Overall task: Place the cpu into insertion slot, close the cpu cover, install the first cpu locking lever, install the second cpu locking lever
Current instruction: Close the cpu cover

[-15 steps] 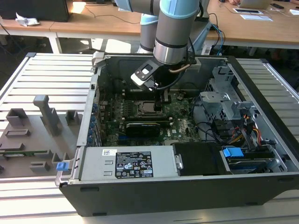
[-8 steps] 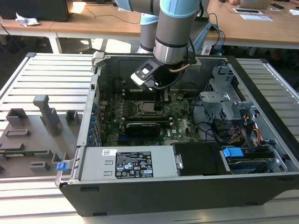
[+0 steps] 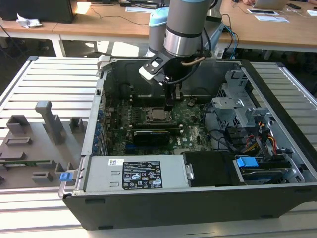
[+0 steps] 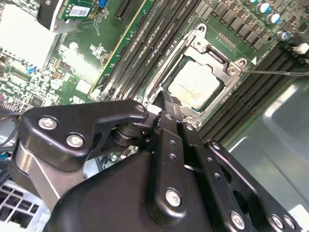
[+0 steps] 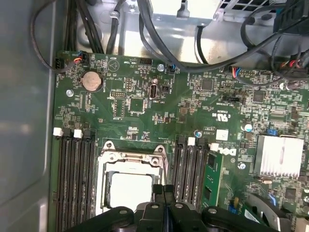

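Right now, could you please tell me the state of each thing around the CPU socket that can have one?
cpu: seated flat, its metal top showing through the cover's window.
cpu cover: down flat around the cpu.
gripper: shut, tips by the cover's edge.
computer case: open, board exposed.

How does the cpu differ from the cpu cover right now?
The cpu is a solid pale square; the cpu cover is an open silver frame. The cpu is smaller and sits within the window; the cpu cover rims it. Both are flat, square and metal-grey.
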Tool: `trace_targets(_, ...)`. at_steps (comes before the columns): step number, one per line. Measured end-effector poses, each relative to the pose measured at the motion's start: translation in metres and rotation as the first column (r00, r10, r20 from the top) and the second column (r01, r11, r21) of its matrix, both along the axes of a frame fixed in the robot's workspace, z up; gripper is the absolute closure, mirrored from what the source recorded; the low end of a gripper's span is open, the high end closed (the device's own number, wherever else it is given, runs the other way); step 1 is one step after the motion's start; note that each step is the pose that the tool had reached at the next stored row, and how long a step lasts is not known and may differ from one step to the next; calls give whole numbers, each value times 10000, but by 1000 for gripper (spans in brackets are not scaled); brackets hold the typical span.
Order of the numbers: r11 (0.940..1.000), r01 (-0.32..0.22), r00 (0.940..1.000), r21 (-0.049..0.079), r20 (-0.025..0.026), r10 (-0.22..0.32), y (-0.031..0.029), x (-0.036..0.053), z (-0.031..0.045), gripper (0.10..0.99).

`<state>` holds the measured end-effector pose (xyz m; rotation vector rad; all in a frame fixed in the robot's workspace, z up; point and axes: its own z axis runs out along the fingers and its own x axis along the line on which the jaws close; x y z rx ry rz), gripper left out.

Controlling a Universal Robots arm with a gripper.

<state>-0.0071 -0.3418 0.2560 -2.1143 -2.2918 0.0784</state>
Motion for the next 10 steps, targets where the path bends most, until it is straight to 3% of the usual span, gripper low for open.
trace_targets(5, 10000, 0, 10000, -1, 0, 0, 4, 0, 165, 980)
trace_targets(10, 10000, 1, 10000, 5, 2, -1, 7, 0, 230, 980)
